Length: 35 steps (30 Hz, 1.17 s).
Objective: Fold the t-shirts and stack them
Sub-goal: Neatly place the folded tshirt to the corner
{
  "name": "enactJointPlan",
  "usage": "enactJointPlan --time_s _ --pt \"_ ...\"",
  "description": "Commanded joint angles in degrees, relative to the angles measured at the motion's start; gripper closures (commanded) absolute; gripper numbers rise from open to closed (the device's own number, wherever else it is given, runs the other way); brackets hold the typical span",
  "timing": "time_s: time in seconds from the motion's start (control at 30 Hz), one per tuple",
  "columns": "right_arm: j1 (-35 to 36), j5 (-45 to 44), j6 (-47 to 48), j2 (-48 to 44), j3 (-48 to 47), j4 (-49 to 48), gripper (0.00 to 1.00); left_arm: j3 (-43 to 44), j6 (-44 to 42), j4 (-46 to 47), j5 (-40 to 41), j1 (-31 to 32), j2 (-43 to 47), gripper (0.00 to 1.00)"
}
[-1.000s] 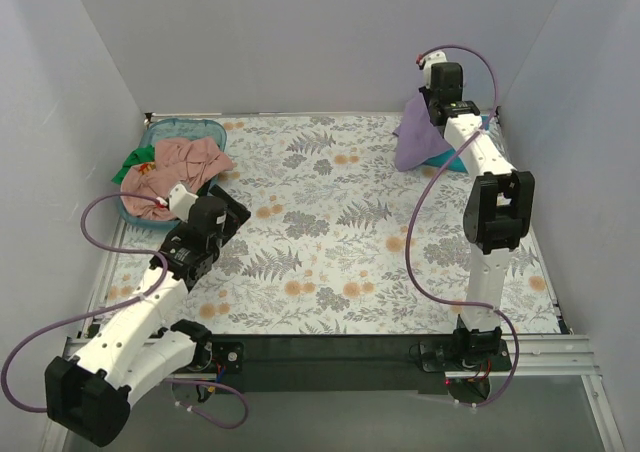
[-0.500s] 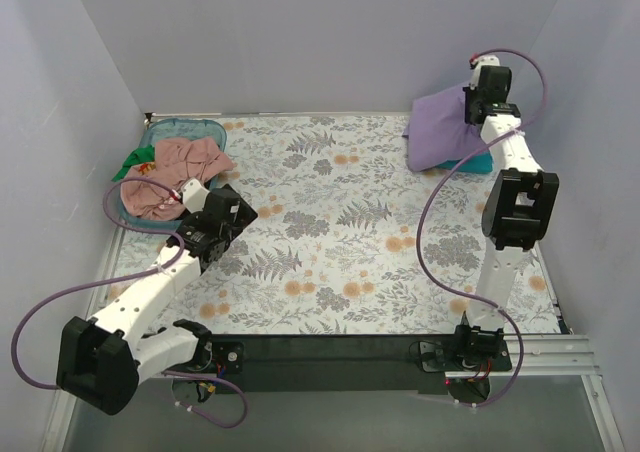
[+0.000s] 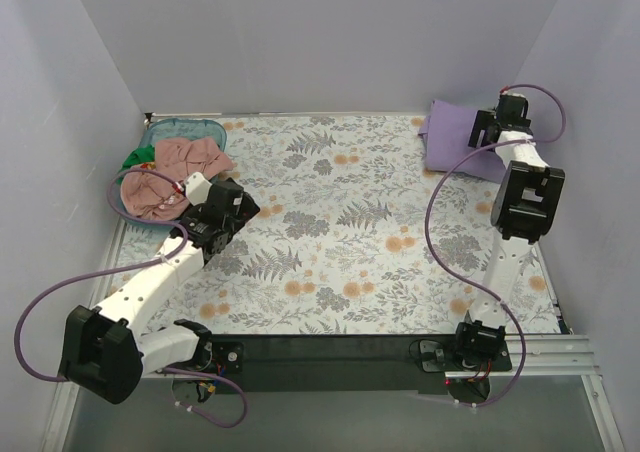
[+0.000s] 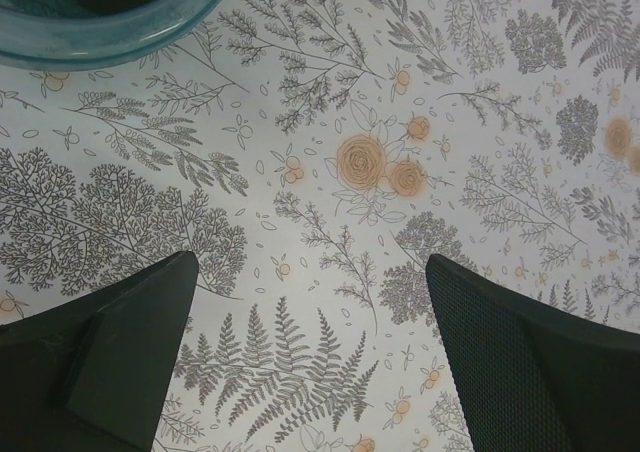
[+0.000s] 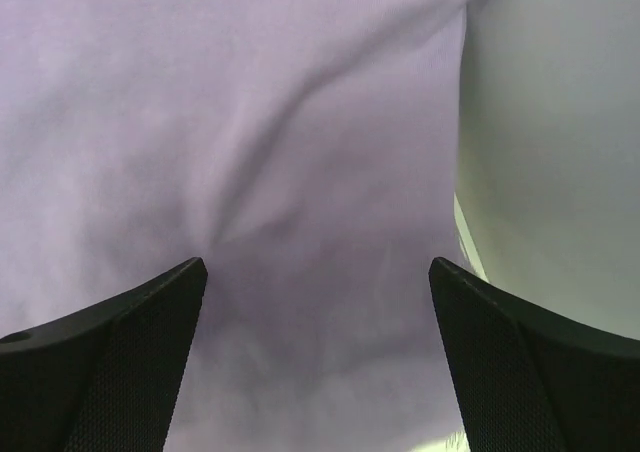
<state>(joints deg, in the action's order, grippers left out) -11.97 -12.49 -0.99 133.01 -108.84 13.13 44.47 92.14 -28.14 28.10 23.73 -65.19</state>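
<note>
- Release at right gripper [image 3: 484, 130]: pinched on cloth half a second ago, now spread wide, fingertips low over lavender t-shirt [image 3: 452, 137], clamping nothing.
- Lavender t-shirt: no longer lifted in a bunch as a second ago; lies flattish at far right corner of table [image 3: 330, 222], close to side wall [image 3: 590, 82].
- Right arm: swung further right and lower than before, elbow raised near that wall.
- Left gripper [image 3: 238, 210]: shifted slightly toward far side; jaws wide apart as before, hovering over bare table, just beside basket [image 3: 185, 127], touching nothing.
- Salmon-pink t-shirt [image 3: 170, 167]: crumpled heap in basket at far left corner, spilling over right rim, same as earlier; green t-shirt [image 3: 138, 158] peeking out at its left edge.
- In the way: purple cable [image 3: 110, 194] looping across left part of salmon heap; right arm's own links standing just beside lavender cloth.
- Textures: soft matte knit with shallow folds on lavender; rigid glossy blue-green basket rim, curved; table printed with grey ferns and orange roses; black dimpled finger pads.
</note>
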Motion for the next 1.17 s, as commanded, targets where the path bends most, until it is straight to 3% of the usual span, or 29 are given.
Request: enactJointPlan --time_s 0.0,0.13,0.27,0.5,0.63,0.8,0.93,1.13 --pt "0.98 -0.69 -1.99 -11.26 2.83 -3.28 0.01 2.55 0.06 -0.86 1.53 0.0 2.34 0.02" --pt "2.38 0.79 -2.95 -25.12 13.01 -3.28 0.02 2.2 0.15 -0.78 -0.58 0.0 5.23 0.02" --pt "4.84 9.14 -5.68 -38.23 31.51 -3.63 0.02 1.76 0.32 -1.3 -2.69 0.0 8.05 0.02" --pt "21.08 4.76 -12.17 -66.62 63.06 -3.46 0.01 0.62 2.08 -5.25 -5.33 0.0 12.36 0.02" --pt "22.78 10.0 -16.32 -85.75 78.11 -3.37 0.02 -1.04 2.43 -6.66 -7.18 0.0 14.91 0.02" --pt "22.69 12.76 -17.2 -100.9 85.1 0.04 0.02 -2.28 5.06 -6.84 -8.14 0.01 18.68 0.02" --pt "22.78 6.44 -15.0 -105.49 84.05 4.18 0.02 -3.51 5.07 -4.03 -9.9 0.0 20.01 0.02" --pt "22.69 6.27 -14.56 -110.59 84.84 3.93 0.02 -2.28 3.58 -5.26 -8.06 0.0 20.8 0.02"
